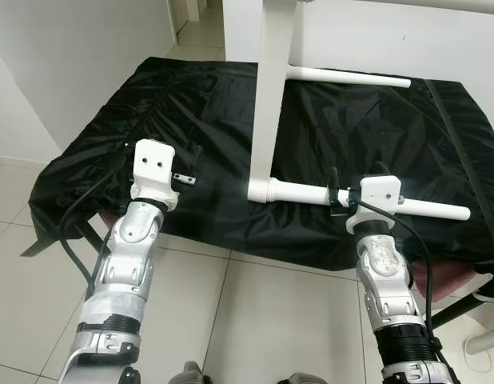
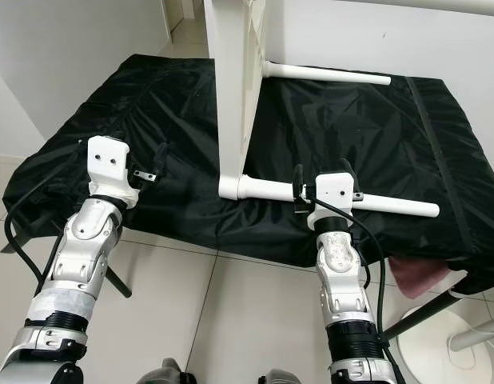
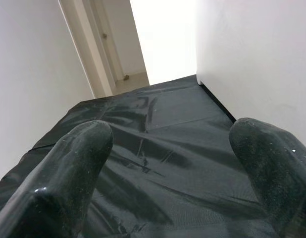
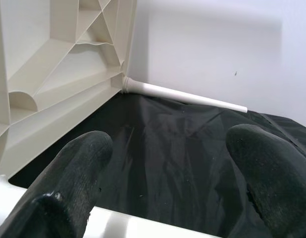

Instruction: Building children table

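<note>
Standing on its edge on a black cloth [image 1: 191, 112] that covers a low surface, the white children table top [image 1: 272, 88] is turned sideways, so its ribbed underside faces to the robot's right, as the right wrist view shows. Two white legs are fixed in it and lie level over the cloth: the near leg [image 1: 307, 193] points to the right close to the front edge of the cloth, and the far leg [image 1: 347, 77] points the same way near the white wall [image 2: 391, 36]. The right gripper [image 1: 355, 181] is at the near leg, about in its middle; its two black fingers [image 4: 69, 193] stand wide apart with the leg crossing beneath them, and they are not closed on it. The left gripper [image 1: 187, 164] hovers over the left part of the cloth, well apart from the table top, with its fingers [image 3: 64, 168] spread wide and nothing held between them. Under the robot is a floor [image 1: 255, 312] of pale tiles.
</note>
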`<state>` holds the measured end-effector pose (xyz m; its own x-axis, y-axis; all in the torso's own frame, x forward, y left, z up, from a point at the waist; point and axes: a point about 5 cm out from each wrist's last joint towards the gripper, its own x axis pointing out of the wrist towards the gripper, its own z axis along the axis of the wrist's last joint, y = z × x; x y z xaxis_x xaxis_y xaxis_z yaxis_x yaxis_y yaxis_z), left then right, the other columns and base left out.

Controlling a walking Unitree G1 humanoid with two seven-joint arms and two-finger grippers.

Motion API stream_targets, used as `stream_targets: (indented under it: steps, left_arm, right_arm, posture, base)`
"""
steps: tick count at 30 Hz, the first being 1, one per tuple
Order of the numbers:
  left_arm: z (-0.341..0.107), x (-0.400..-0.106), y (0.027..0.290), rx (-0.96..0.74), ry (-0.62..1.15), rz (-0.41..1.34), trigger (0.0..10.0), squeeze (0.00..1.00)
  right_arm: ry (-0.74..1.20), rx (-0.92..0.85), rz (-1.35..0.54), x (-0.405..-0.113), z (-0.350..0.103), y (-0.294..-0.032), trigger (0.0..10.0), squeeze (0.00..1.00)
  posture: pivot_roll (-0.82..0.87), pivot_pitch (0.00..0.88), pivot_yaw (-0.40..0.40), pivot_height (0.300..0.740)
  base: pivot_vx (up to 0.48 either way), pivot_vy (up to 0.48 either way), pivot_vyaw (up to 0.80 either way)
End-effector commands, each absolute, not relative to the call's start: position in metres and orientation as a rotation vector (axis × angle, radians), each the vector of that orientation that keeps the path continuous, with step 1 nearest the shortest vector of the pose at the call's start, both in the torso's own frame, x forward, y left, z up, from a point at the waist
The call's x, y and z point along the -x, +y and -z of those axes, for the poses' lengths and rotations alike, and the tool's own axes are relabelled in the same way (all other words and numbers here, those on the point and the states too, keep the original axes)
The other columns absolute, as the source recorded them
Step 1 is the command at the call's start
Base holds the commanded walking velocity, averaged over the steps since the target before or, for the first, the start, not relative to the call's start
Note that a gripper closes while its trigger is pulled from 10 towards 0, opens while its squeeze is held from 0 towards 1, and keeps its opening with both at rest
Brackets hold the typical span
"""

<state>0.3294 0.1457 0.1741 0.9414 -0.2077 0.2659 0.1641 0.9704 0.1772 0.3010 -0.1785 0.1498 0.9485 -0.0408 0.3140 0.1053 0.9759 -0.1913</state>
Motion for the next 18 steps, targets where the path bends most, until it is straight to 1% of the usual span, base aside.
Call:
stream_targets:
  steps: [1, 10, 18]
  left_arm:
    - [-0.1717, -0.3294, 0.1484, -0.147, -0.281, 0.126, 10.0, 0.0]
    - [-0.1683, -0.3261, 0.1484, -0.156, -0.271, 0.14, 10.0, 0.0]
    - [-0.169, -0.3262, 0.1493, -0.166, -0.275, 0.137, 10.0, 0.0]
  right_arm:
    - [-0.31, 0.203, 0.068, -0.3014, -0.1506, -0.1747, 10.0, 0.0]
    - [-0.303, 0.211, 0.082, -0.2969, -0.1482, -0.1777, 10.0, 0.0]
    - [-0.309, 0.205, 0.104, -0.3003, -0.1494, -0.1779, 10.0, 0.0]
  posture:
    - [-0.1, 0.0, 0.038, 0.74]
    - [-0.11, 0.0, 0.049, 0.74]
    - [-0.1, 0.0, 0.057, 0.74]
  base:
    - [0.0, 0.0, 0.0]
    - [0.0, 0.0, 0.0]
    - [0.0, 0.0, 0.0]
